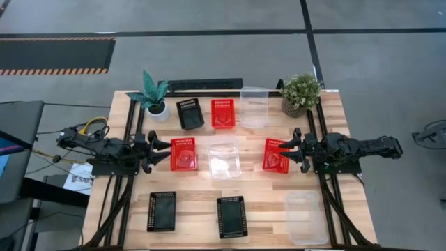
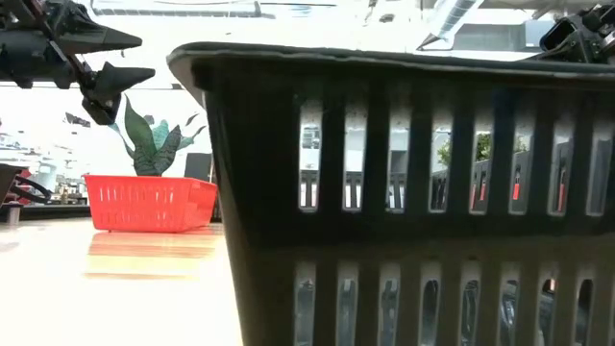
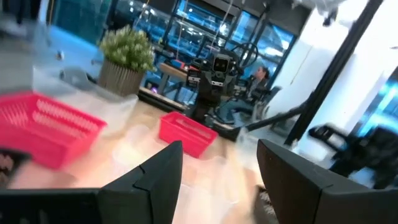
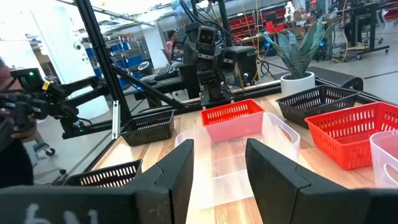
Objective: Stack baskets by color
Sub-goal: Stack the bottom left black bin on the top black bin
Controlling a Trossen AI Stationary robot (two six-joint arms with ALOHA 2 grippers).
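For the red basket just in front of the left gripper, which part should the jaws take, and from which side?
Take the long rim wall of the red basket nearest the left gripper, coming down from above with one jaw inside and one outside. The basket sits flat and open-topped, its walls are thin and upright, and the jaws are already open. The clear basket on the far side leaves that near edge as probably the easier one.

You're in a robotics lab or industrial workshop — the wooden table (image 1: 244,202) sits on grey concrete floor (image 1: 209,14) with a hazard-striped mat (image 1: 56,56) at the upper left of the overhead frame. Across the right wrist picture's top, blue shelving (image 4: 127,53), red parts racks (image 4: 249,25) and another rig's dark frame (image 4: 106,68) fill the room — a seated person (image 3: 258,78) shows right of centre in the left wrist picture.
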